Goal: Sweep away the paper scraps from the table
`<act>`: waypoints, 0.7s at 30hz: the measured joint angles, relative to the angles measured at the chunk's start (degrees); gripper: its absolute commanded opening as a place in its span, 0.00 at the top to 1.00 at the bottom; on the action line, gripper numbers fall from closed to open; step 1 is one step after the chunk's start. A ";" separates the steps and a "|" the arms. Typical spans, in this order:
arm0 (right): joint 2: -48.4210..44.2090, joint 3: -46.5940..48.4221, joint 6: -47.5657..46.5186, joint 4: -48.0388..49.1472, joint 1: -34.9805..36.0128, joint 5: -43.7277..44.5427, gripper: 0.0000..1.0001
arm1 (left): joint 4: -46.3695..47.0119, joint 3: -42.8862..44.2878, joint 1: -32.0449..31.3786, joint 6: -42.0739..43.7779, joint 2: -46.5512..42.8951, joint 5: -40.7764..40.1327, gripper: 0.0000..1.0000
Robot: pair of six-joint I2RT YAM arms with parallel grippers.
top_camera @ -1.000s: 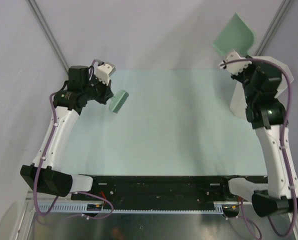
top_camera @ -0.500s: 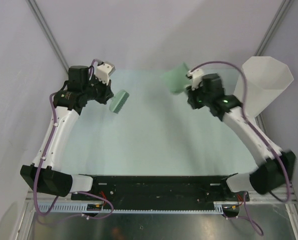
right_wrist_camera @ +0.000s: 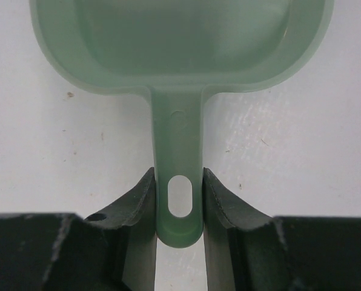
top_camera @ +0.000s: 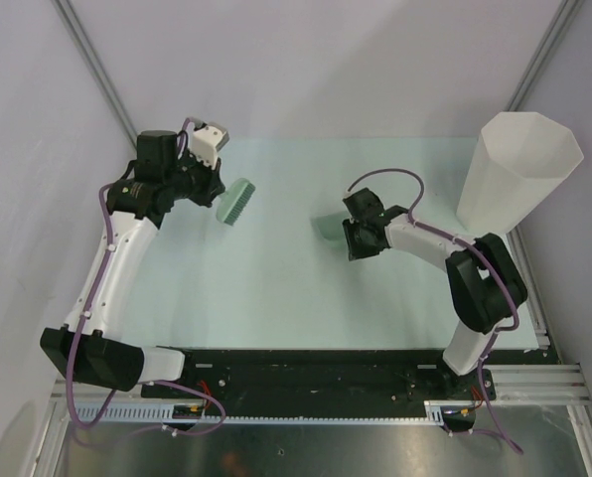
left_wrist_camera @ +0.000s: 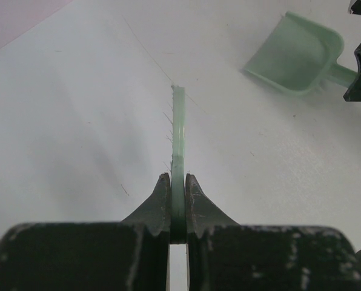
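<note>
Right gripper [right_wrist_camera: 177, 185] pinches the dustpan [right_wrist_camera: 180, 48] handle, pan down flat left of the bin [top_camera: 519, 179]; left gripper [left_wrist_camera: 177, 189] clamps the brush [left_wrist_camera: 178, 127], probably ready to sweep.

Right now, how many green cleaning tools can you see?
2: the brush in the left gripper, far left; the dustpan in the right gripper, centre. None seems hidden.

The wide pale mint-green table [top_camera: 276, 298] is matt, faintly scratched and speckled. The pale green scoop-shaped plastic dustpan [right_wrist_camera: 180, 36], at the top of the right wrist view, is smooth, translucent and softly glossy. The thin green plastic brush [left_wrist_camera: 178, 139] looks smooth. The tall white faceted bin [top_camera: 519, 174], upper right in the top view, looks like matt, translucent plastic.
</note>
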 measured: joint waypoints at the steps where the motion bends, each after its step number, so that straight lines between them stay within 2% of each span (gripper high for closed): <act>1: 0.57 -0.59 0.66 0.50 -0.02 -0.02 0.72 | 0.00 0.00 -0.13 0.02 0.02 -0.24 1.00; 2: 1.09 -1.18 1.07 1.05 0.00 -0.07 0.67 | 0.00 0.00 -0.35 0.04 0.09 -0.57 1.00; 3: 1.46 -1.60 1.33 1.55 0.04 -0.11 0.53 | 0.00 0.00 -0.66 0.04 0.24 -0.87 1.00; 4: 1.68 -1.97 1.49 2.08 0.28 -0.11 0.50 | 0.00 0.00 -1.01 0.07 0.42 -1.11 1.00; 5: 1.68 -2.21 1.55 2.23 0.42 -0.04 0.23 | 0.00 0.00 -1.40 0.09 0.68 -1.33 1.00; 6: 1.68 -2.34 1.81 2.21 0.50 0.13 0.11 | 0.00 0.02 -1.97 0.13 0.98 -1.64 1.00; 7: 1.68 -2.34 2.16 2.25 0.87 0.24 0.07 | 0.00 0.02 -2.62 0.39 1.27 -2.21 1.00; 8: 1.68 -2.34 2.14 2.34 1.16 0.39 0.06 | 0.00 0.02 -3.48 0.59 1.55 -2.75 1.00; 9: 1.66 -2.34 1.95 2.29 1.42 0.61 0.01 | 0.00 0.07 -4.70 0.94 1.97 -3.50 1.00; 13: -0.42 -2.60 1.44 1.79 1.99 1.20 0.00 | -0.48 1.84 -10.23 2.29 4.61 -6.29 1.00; 21: -18.86 -3.02 1.53 -2.32 -0.76 6.08 0.00 | -0.26 15.91 -24.79 6.60 18.01 -18.56 1.00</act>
